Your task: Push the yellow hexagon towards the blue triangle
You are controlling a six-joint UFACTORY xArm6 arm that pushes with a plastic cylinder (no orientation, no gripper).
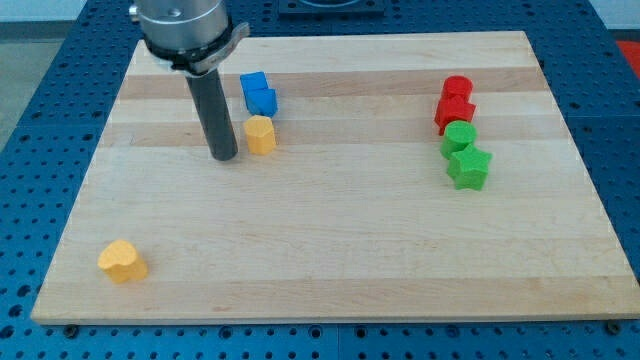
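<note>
The yellow hexagon (260, 134) lies in the board's upper left part. Right above it are two blue blocks pressed together, one (253, 84) behind the other (264, 101); I cannot tell which is the triangle. The hexagon nearly touches the nearer blue block. My tip (223, 158) rests on the board just left of the yellow hexagon, a small gap away, slightly lower in the view.
A yellow heart-like block (122, 261) lies near the bottom left corner. At the view's right stands a column of two red blocks (455, 100), a green round block (460, 137) and a green star (468, 167). The wooden board (330, 240) ends at a blue perforated table.
</note>
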